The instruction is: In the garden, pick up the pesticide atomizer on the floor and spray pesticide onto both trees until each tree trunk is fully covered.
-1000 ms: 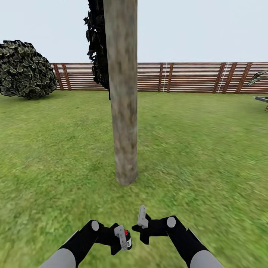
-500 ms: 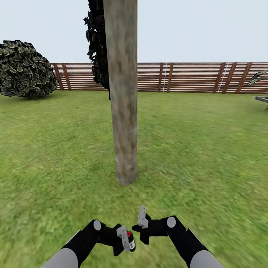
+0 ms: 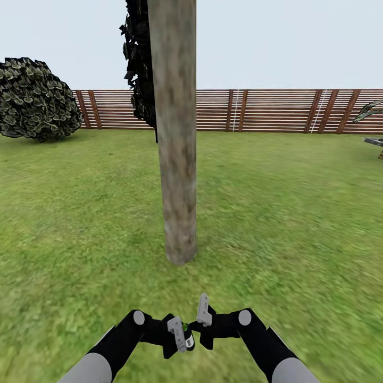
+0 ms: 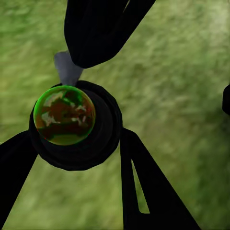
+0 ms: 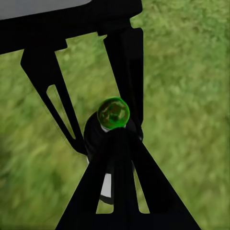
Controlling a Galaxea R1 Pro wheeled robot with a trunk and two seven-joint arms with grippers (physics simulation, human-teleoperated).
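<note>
One tree trunk (image 3: 176,159), beige-grey and mottled, rises from the lawn straight ahead of both arms; its crown is out of frame. My left gripper (image 3: 180,335) is shut on the pesticide atomizer (image 3: 187,336), a small dark bottle. In the left wrist view the atomizer (image 4: 72,120) shows a round black body with a green-glowing top between my fingers. My right gripper (image 3: 202,311) is shut, its tips close to the atomizer's top. The right wrist view shows the atomizer's green top (image 5: 113,113) just past those tips. The grey floor is out of view.
Green lawn (image 3: 298,223) stretches all around. A brown slatted fence (image 3: 266,110) closes the far side. A rounded dark bush (image 3: 34,98) stands at the left, a near-black conifer (image 3: 139,64) behind the trunk, and palm fronds (image 3: 372,110) at the right edge.
My left gripper has moved right with the atomizer, ending beside the right gripper. The atomizer's top, red before, now shows green. The right arm and the view have stayed still.
</note>
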